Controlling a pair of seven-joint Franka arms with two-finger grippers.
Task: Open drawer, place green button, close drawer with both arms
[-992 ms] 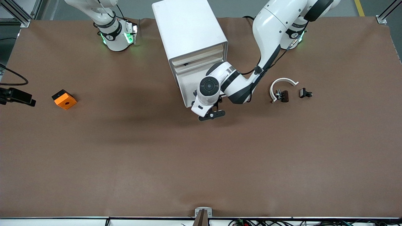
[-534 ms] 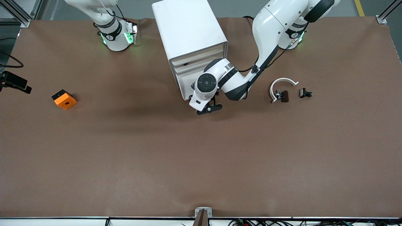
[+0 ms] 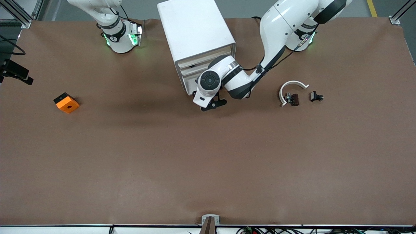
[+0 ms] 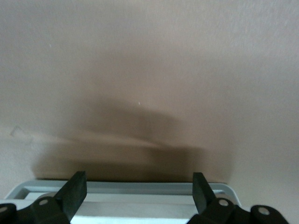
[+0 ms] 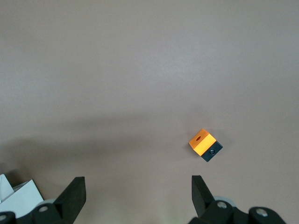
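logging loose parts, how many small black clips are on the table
2: one clip inside the white arc, another clip beside it on the side away from the left gripper. The left arm may hide more by the cabinet.

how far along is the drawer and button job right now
Looks late. No button shows on the table, so it is probably already placed, though that is unconfirmed. In hand: the left gripper, fingers open, is at the drawer low on the cabinet. The right gripper waits open over the table near the orange block. Left: shutting the drawer fully.
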